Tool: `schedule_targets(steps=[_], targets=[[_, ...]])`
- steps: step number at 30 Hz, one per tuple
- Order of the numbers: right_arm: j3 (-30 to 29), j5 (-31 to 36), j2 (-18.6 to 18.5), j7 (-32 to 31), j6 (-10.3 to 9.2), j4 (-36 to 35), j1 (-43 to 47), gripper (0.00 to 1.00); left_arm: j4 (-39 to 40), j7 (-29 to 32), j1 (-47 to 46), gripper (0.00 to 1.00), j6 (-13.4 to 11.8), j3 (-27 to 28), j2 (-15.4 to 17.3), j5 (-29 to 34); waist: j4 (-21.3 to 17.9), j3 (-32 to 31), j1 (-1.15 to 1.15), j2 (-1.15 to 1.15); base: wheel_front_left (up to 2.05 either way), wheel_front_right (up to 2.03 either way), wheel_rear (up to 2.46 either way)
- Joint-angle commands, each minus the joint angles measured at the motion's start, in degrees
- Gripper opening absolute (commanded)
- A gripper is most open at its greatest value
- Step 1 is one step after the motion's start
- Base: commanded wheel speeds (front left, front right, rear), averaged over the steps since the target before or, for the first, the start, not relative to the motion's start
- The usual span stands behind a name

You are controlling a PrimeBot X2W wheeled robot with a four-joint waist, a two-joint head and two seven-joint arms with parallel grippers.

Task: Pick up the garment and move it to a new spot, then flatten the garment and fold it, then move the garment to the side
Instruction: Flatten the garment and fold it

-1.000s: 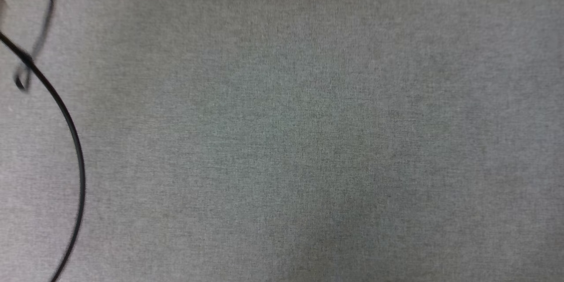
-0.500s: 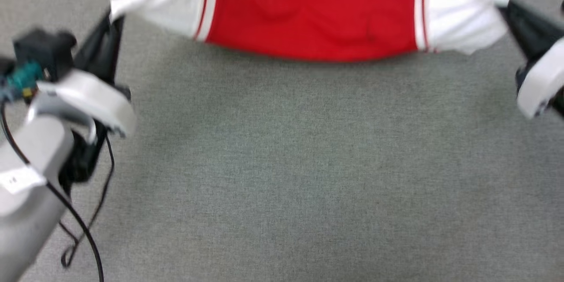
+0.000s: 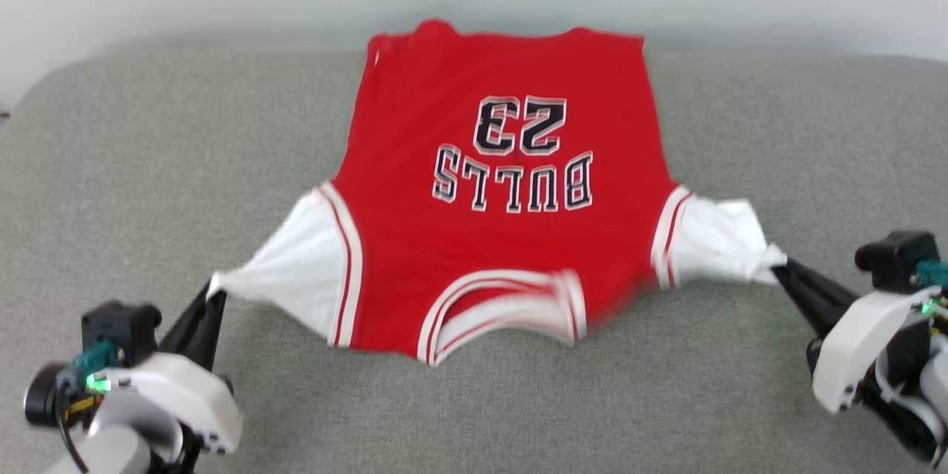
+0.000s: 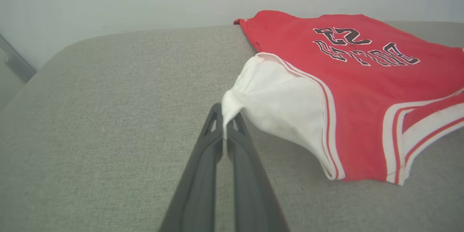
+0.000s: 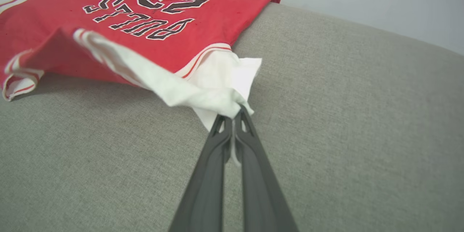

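The left gripper (image 3: 213, 290) and right gripper (image 3: 776, 266) each clamp only the tips of the white sleeves (image 3: 296, 274) of the Bulls jersey (image 3: 503, 237) — a harder sideways pull could slip one free, letting that side collapse

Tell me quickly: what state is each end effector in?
Left end effector: closed, holding the jersey by a sleeve tip.
Right end effector: closed, holding the other sleeve tip.

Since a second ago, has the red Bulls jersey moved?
Yes. The jersey has flipped: its hem, earlier nearer the robot than the pinched sleeves, now lies by the far edge of the grey cushion. The camera tilted, so how far is unclear.
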State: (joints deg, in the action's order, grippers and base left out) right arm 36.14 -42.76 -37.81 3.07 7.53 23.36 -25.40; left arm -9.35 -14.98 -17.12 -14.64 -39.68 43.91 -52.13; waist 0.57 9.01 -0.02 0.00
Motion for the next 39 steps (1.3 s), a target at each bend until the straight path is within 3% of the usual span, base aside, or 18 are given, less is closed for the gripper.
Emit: schedule_targets(steps=[1, 19, 28, 29, 30, 31, 32, 39], targets=[[-0.6, 0.4, 0.4, 0.0, -0.08, 0.2, 1.4, 0.0, -0.1, -0.3, 1.4, 0.0, -0.4, 0.7, -0.2, 0.1, -0.4, -1.7, 0.02, 0.0, 0.0, 0.0, 0.0], [-9.2, 2.4, 2.2, -3.1, -0.09, -2.1, 24.4, 0.0, 1.5, -0.3, 25.1, 0.0, -2.5, 10.3, -4.3, -1.1, -1.5, -8.8, 0.02, 0.0, 0.0, 0.0, 0.0], [-13.9, 4.3, 4.3, -4.6, -0.09, -2.7, 31.7, 0.0, -0.5, -0.3, 28.9, 0.0, -0.2, 13.0, -8.5, 1.6, -0.3, -8.7, 0.02, 0.0, 0.0, 0.0, 0.0], [-14.4, 4.3, 4.9, -4.7, -0.09, -2.8, 31.8, 0.03, -0.7, -0.3, 28.6, 0.0, -0.1, 13.2, -9.0, 1.9, -0.3, -8.7, 0.02, 0.0, 0.0, 0.0, 0.0], [-15.2, 4.1, 5.6, -4.7, -0.09, -2.8, 31.9, 0.35, -1.0, -0.3, 28.3, 0.0, 0.4, 13.4, -9.4, 2.2, -0.2, -8.7, 0.02, 0.0, 0.0, 0.0, 0.0], [-16.0, 4.1, 6.2, -4.5, -0.09, -2.9, 31.7, 0.82, -1.1, -0.3, 28.0, 0.0, 0.6, 13.6, -9.7, 2.7, -0.1, -8.7, 0.02, 0.0, 0.0, 0.0, 0.0], [-16.8, 4.2, 6.7, -4.2, -0.09, -3.0, 31.5, 1.0, -1.2, -0.3, 27.6, 0.0, 0.9, 13.7, -9.9, 3.1, 0.1, -8.8, 0.02, 0.0, 0.0, 0.0, 0.0], [-23.3, 6.3, 7.8, -2.4, -0.08, -6.2, 29.7, 1.0, -0.6, -0.3, 27.8, 0.0, 1.8, 15.6, -12.1, 6.3, 1.2, -8.8, 0.02, 0.0, 0.0, 0.0, 0.0]])
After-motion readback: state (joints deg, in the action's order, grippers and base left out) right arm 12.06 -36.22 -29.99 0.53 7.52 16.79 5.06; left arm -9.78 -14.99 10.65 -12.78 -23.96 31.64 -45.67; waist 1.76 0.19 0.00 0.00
